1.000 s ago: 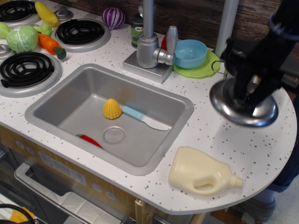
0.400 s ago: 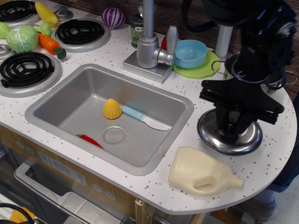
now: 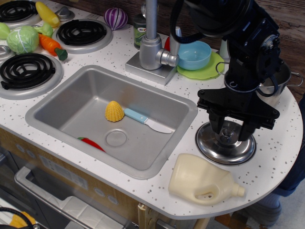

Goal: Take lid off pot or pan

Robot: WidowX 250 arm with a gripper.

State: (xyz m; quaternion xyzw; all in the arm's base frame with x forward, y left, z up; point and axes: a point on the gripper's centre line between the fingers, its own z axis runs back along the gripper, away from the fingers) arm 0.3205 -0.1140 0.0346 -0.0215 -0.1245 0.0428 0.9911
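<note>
The shiny round lid (image 3: 209, 145) lies flat on the white counter to the right of the sink, its small steel knob (image 3: 225, 137) pointing up. My black gripper (image 3: 230, 132) hangs straight over it, one finger on each side of the knob, jaws apart and not gripping. The steel pot (image 3: 282, 78) stands uncovered behind my arm near the counter's right edge. It is mostly hidden, with one wire handle showing at the right.
A cream plastic jug (image 3: 202, 181) lies just in front of the lid, close to the counter edge. A blue bowl (image 3: 194, 54) sits on a green plate (image 3: 208, 72) by the faucet (image 3: 151, 45). The sink (image 3: 86, 90) holds a toy corn, a knife and a red pepper. Burners and vegetables are at the far left.
The lid came down and leftward from the air by the pot onto the counter. My fingers have spread off the knob. The jug has shifted slightly left.
</note>
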